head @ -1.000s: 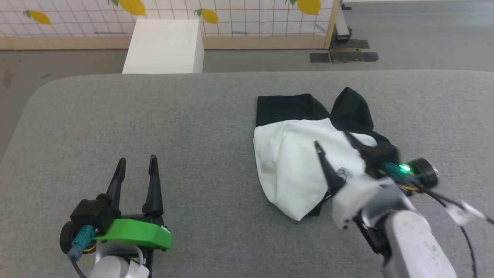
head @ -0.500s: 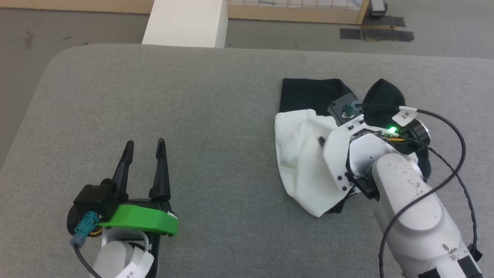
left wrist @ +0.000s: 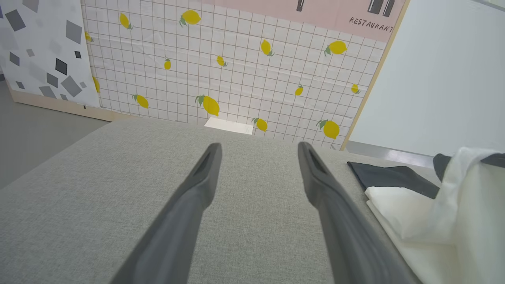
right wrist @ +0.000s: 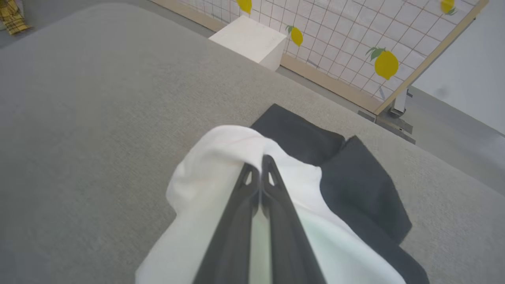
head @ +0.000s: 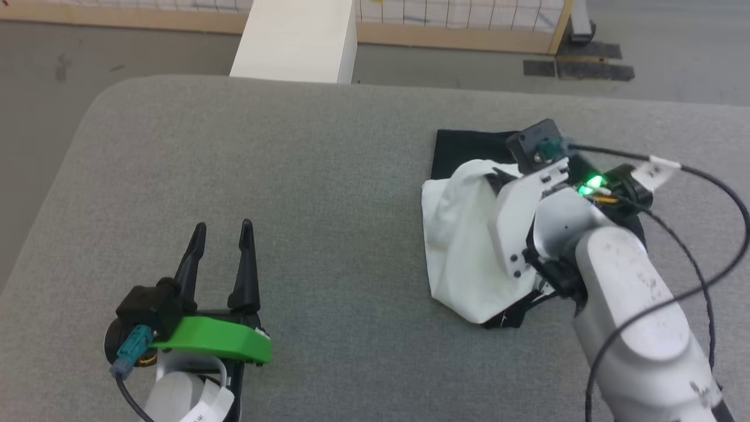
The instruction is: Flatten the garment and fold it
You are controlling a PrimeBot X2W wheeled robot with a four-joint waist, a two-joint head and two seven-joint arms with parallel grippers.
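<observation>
Right gripper (right wrist: 260, 165): fingers closed, pinching the garment (head: 457, 252), likely to spread it | left gripper (head: 223, 224): fingers open, idle, well left of it.

The fingers (right wrist: 276, 205) of the right gripper (right wrist: 260, 169), spread a second ago, now pinch up the garment (right wrist: 205, 173).

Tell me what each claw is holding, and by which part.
The right claw is shut on the garment, pinching a raised fold of its white body beside the black shoulder. The left claw is open, holding nothing.
</observation>
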